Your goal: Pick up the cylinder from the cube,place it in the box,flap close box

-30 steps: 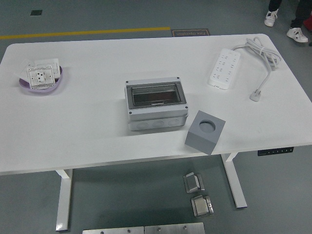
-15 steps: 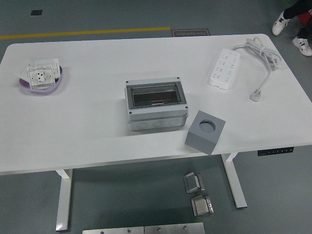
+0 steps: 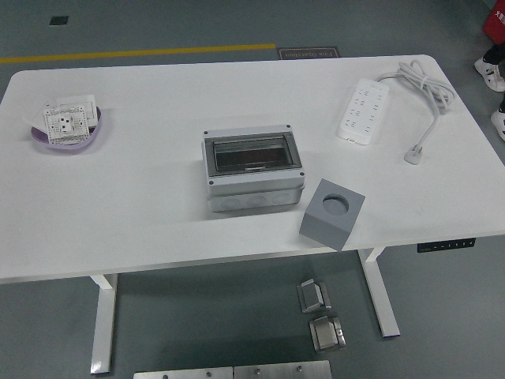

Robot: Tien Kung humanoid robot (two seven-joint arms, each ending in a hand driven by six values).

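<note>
Grey floor with a yellow line surrounds the white worktop. Neither robot hand is in view, so their state cannot be told. Since a second ago nothing on the worktop has shifted; only the person's shoes at the top right corner have moved toward the picture's edge. The box sits at the middle with its dark clear flap down. The grey cube stands just right of it, its round socket showing no cylinder. A power strip lies far right, a purple bowl of switch plates far left.
</note>
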